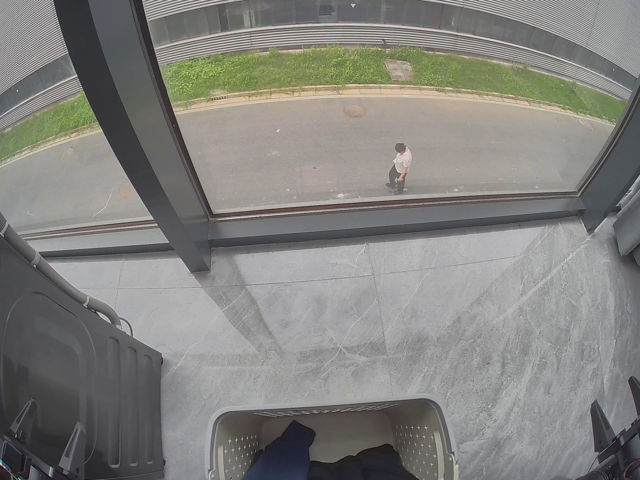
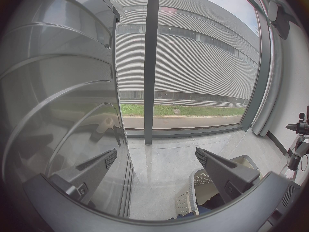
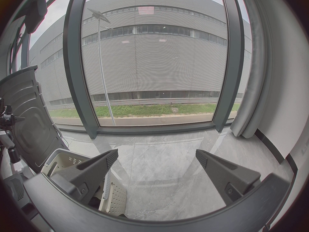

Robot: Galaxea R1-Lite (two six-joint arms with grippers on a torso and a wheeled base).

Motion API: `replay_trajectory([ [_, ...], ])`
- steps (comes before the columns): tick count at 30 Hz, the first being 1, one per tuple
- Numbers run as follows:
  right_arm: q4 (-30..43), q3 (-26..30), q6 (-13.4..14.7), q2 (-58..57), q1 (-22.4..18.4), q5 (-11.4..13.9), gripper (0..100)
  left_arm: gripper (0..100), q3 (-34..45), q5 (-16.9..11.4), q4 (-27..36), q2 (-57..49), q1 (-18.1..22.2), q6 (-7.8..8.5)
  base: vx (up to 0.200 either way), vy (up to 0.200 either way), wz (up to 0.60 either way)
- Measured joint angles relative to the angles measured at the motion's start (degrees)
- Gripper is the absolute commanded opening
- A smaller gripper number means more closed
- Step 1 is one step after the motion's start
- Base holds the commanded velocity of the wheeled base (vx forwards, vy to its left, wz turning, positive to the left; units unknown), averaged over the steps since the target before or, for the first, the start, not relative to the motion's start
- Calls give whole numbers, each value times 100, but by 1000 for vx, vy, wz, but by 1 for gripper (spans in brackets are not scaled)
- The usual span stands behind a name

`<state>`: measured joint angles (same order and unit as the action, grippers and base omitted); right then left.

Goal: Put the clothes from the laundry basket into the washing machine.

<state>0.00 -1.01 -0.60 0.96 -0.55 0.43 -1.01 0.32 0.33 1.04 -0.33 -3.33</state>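
Both grippers empty; clothes lie in the basket.
The basket (image 1: 330, 409) stands on the floor (image 1: 400, 315) in front of the robot, with a blue garment (image 1: 285, 449) and a black garment (image 1: 377, 465) inside it. The washer (image 1: 67, 368) shows a grey ribbed panel and stands to the basket's left, near but apart. The left gripper (image 2: 155, 151) hangs beside the washer, fingers spread wide with nothing between them. The right gripper (image 3: 156, 152), to the right of the basket, is likewise wide and empty.

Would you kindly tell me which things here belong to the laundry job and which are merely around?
Job: basket; clothes in it; washing machine.
Merely around: window; curtain; floor.
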Motion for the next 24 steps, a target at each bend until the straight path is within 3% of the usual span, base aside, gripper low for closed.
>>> replay_trajectory([
  [24,0,0,0,0,-5,0,100,100,0,0,2,0,-2,2,0,0,0],
])
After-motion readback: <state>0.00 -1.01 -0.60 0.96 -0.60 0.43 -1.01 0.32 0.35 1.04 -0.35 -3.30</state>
